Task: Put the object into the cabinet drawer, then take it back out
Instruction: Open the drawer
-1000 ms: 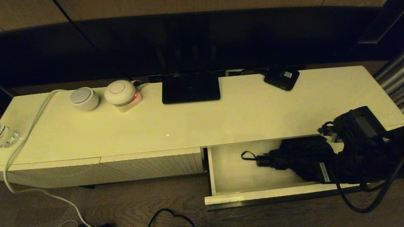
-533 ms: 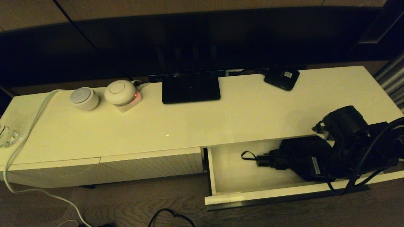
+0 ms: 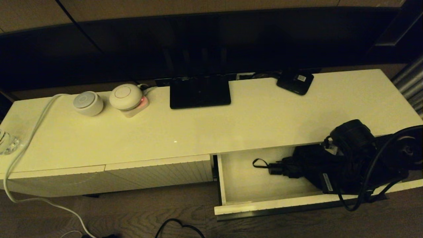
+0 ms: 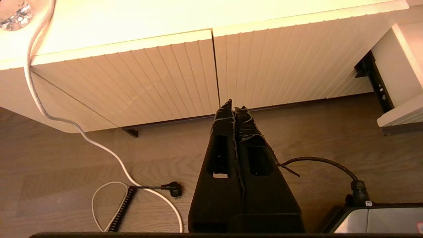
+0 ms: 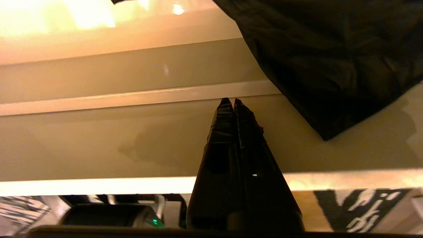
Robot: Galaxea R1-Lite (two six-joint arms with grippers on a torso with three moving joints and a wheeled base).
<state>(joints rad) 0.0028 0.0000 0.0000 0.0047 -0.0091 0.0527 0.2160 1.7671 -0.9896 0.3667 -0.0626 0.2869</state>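
Observation:
The cabinet drawer [image 3: 281, 202] stands pulled out at the right end of the cream cabinet. The object, a black folding umbrella [image 3: 307, 162], lies inside it with its handle and wrist loop pointing left. My right gripper [image 3: 325, 185] reaches down into the drawer's right part, beside the baggy fabric, shut with nothing between its fingers. In the right wrist view the shut right gripper [image 5: 230, 100] points at the drawer's pale inside [image 5: 99, 138], with umbrella fabric [image 5: 330, 56] off to one side. My left gripper [image 4: 233, 104] hangs shut over the wood floor before the ribbed panels.
On the cabinet top stand a black screen base [image 3: 200, 92], a small black box with a white label [image 3: 295, 82], two round white devices [image 3: 88, 103] and a glass [image 3: 6, 142]. A white cable [image 3: 26, 145] trails to the floor. Shut ribbed panels [image 3: 158, 173] lie left of the drawer.
My right arm has swung left and lower over the open drawer, turning at the wrist. The umbrella and the drawer have stayed where they were.

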